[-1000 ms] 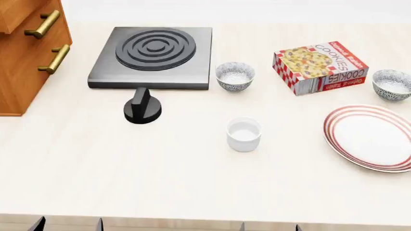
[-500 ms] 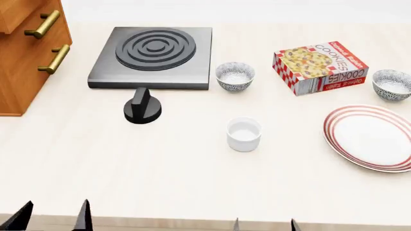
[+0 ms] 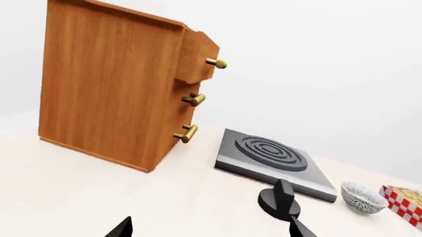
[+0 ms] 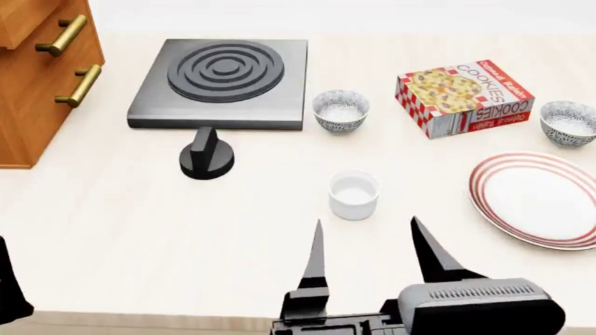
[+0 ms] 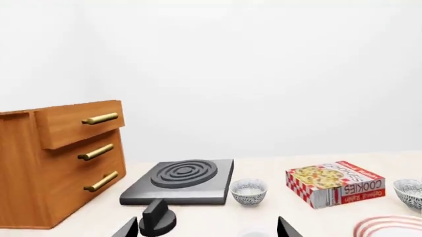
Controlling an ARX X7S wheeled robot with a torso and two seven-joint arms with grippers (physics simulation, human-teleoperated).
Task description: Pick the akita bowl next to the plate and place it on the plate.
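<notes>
The akita bowl (image 4: pixel 568 122), patterned grey outside and white inside, stands at the far right just behind the plate (image 4: pixel 540 199), a wide white dish with red rings. The right wrist view catches the same bowl (image 5: pixel 410 192) and the plate's rim (image 5: pixel 389 226) at its edge. My right gripper (image 4: pixel 366 220) is open over the near middle of the counter, its fingertips just short of a white cup (image 4: pixel 354 195), well to the left of the plate. My left gripper (image 3: pixel 211 229) is open too, with nothing between its fingers; only a dark part of it (image 4: pixel 10 286) shows in the head view's near-left corner.
An identical second bowl (image 4: pixel 341 110) sits beside the grey hotplate (image 4: pixel 223 80). A cookie box (image 4: pixel 463 96) lies between the two bowls. A black knob (image 4: pixel 206 155) stands in front of the hotplate. A wooden drawer cabinet (image 4: pixel 38 77) fills the far left.
My right gripper has come up and forward from the bottom edge toward the white cup. The left gripper's fingers have slid off to the near-left corner. No object has moved.
</notes>
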